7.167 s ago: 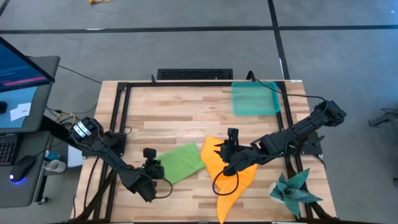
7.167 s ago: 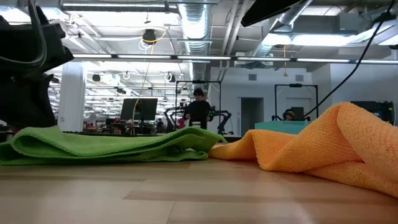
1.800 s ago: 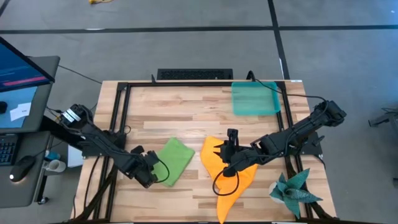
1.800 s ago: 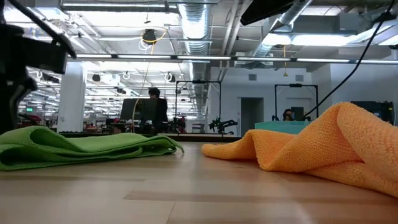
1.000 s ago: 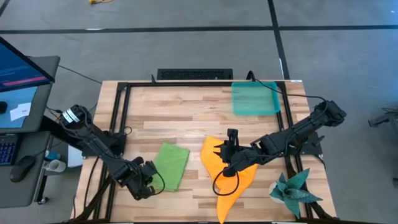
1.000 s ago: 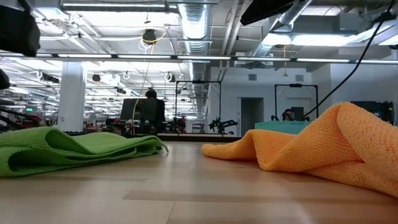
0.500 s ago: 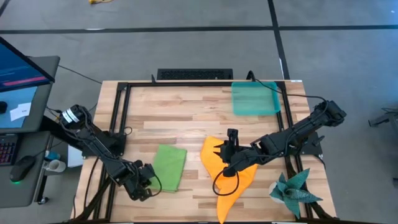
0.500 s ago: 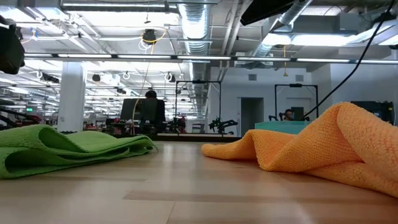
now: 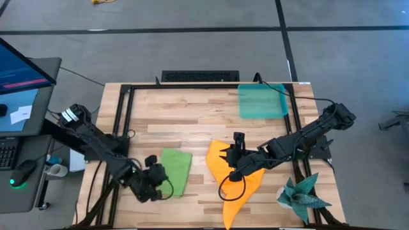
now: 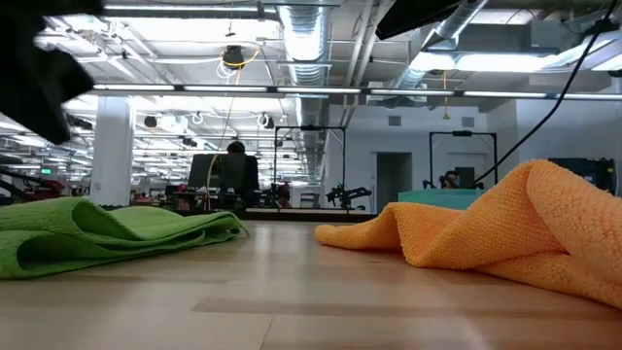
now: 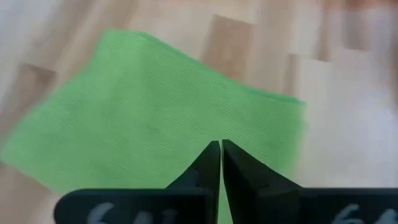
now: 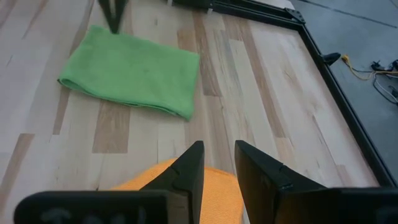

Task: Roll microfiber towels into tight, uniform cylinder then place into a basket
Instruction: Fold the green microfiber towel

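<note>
The lime green towel [image 9: 176, 170] lies folded flat on the table at the near left; it also shows in the low view [image 10: 117, 233]. My left gripper [image 9: 158, 176] is shut and hovers over the towel's left part [image 11: 155, 118] without touching it. The orange towel [image 9: 233, 182] lies crumpled near the middle, with a raised hump [image 10: 544, 194]. My right gripper [image 12: 217, 152] stands high over the orange towel's far part, its fingers a narrow gap apart. The teal basket [image 9: 262, 101] stands at the far right. My right gripper stands over a fold of the orange towel [image 12: 214, 183], coming level from the table's right. Orange cloth shows under and between the fingers, but I cannot tell whether they touch it.
A dark teal spiky potted plant stands at the near right corner. A black frame [image 9: 121, 121] runs along the table's left, far and right edges. Bare wood lies between the green towel and the basket. A person [image 10: 233, 165] stands far off in the room.
My left gripper has moved a little toward the table's right, from beside the green towel to over its left edge, and has risen. The green towel's right end has slid slightly left, then lain still. The right arm and the orange towel have kept still.
</note>
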